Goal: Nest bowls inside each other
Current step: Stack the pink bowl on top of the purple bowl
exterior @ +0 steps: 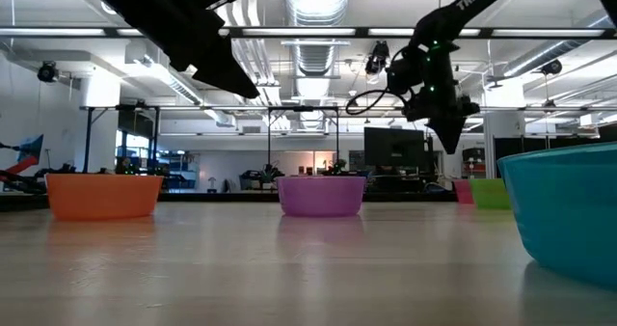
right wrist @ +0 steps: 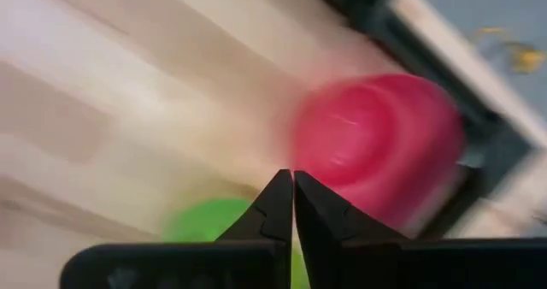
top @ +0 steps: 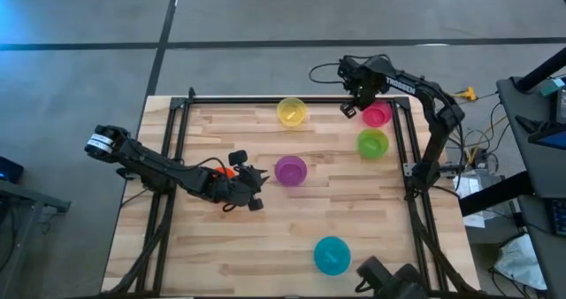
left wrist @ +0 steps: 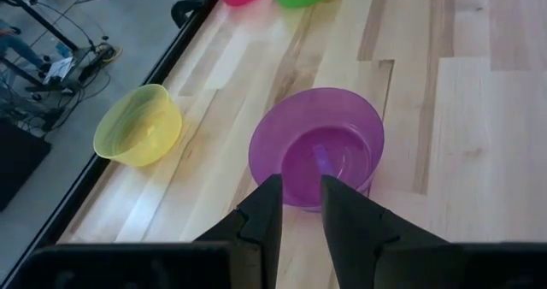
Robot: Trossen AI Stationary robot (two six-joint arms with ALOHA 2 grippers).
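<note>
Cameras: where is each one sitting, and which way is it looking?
High view: above, looking straight down at the table; both arms show.
Low view: at tabletop height, looking across at the orange bowl; arms overhead.
Left wrist view: behind the left gripper, facing the purple bowl.
Right wrist view: behind the right gripper, facing the pink bowl.
High and left wrist views share the yellow bowl.

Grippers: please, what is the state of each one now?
Left gripper: open, empty, near the purple bowl.
Right gripper: shut, empty, over the pink bowl.

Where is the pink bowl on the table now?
In the high view, the pink bowl sits at the table's far right corner, just beyond the green bowl, beside the right gripper.
</note>
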